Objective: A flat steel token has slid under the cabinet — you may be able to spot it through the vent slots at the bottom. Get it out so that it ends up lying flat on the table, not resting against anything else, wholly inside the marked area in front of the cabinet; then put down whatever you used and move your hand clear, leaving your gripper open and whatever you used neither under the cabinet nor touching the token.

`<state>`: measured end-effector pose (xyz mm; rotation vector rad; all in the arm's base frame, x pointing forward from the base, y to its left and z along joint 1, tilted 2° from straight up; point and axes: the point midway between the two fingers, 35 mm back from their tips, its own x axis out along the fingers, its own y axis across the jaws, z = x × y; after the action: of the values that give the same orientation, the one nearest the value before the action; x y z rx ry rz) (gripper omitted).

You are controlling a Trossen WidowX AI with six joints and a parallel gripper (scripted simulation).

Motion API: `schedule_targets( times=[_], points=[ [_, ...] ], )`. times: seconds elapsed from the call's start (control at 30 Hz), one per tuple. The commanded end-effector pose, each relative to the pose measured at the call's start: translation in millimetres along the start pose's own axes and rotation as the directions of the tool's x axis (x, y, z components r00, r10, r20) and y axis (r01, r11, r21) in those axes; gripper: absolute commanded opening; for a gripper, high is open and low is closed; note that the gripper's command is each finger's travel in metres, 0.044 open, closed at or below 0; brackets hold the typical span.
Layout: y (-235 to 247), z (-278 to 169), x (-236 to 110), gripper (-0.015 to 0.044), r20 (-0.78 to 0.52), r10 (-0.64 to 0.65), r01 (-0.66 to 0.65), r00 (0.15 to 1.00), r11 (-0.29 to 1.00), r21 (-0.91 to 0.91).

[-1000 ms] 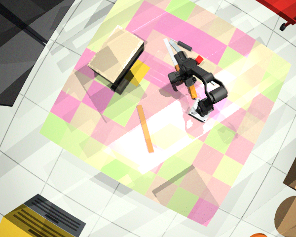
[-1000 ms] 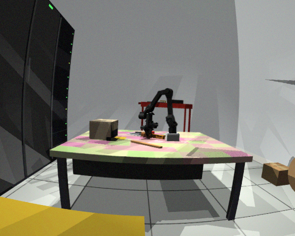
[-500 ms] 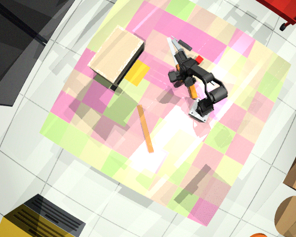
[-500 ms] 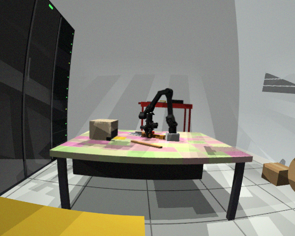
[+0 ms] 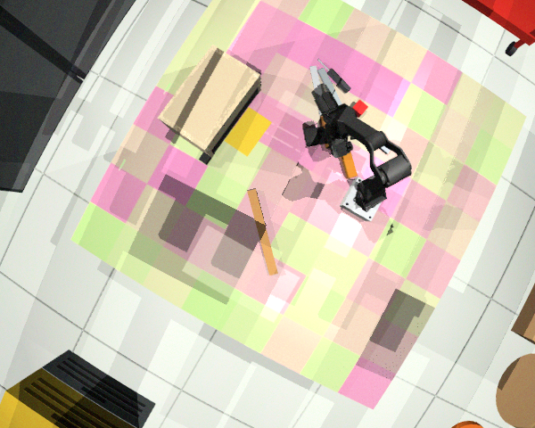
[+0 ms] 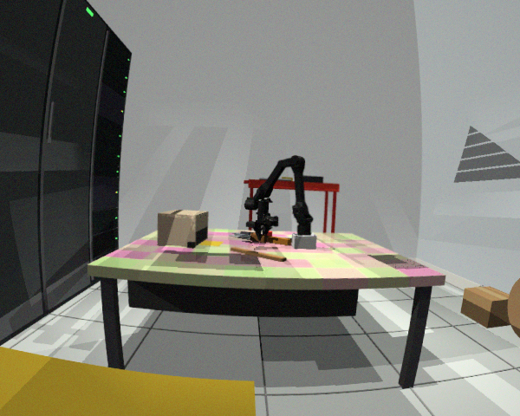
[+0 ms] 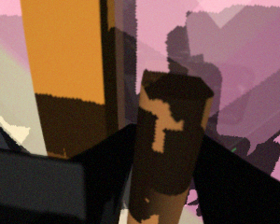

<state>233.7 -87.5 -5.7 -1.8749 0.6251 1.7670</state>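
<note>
The cabinet [image 5: 209,99] [image 6: 175,228] is a beige box at the left with a dark lower front. The marked area [image 5: 249,131] [image 6: 213,243] is a yellow patch in front of it. I cannot see the token or the vent slots. My gripper [image 7: 163,134] [image 6: 261,237] points down, right of the yellow patch in the top and exterior views. It is shut on a brown wooden handle [image 7: 161,179], whose faceted end shows in the wrist view. A grey blade [image 5: 314,78] sticks out beyond the arm; I cannot tell for certain whether it belongs to that handle.
An orange bar [image 5: 349,167] [image 7: 65,51] lies close beside the held handle. A second grey blade [image 5: 328,85], a dark-handled tool [image 5: 339,80] and a red block [image 5: 359,107] lie near the arm. A long orange stick [image 5: 262,230] [image 6: 257,253] lies nearer the exterior camera.
</note>
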Motion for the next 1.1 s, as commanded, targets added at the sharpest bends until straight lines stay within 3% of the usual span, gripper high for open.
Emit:
schedule_targets(
  times=[0.0,0.8,1.07],
  points=[
    [1.1,-0.2,-0.3,0.0000,-0.001,0.004,-0.004,1.000,0.999,0.049],
    [1.1,-0.2,-0.3,0.0000,-0.001,0.004,-0.003,1.000,0.971,0.239],
    [1.2,-0.2,-0.3,0.0000,-0.001,0.004,-0.003,1.000,0.980,0.197]
  ],
)
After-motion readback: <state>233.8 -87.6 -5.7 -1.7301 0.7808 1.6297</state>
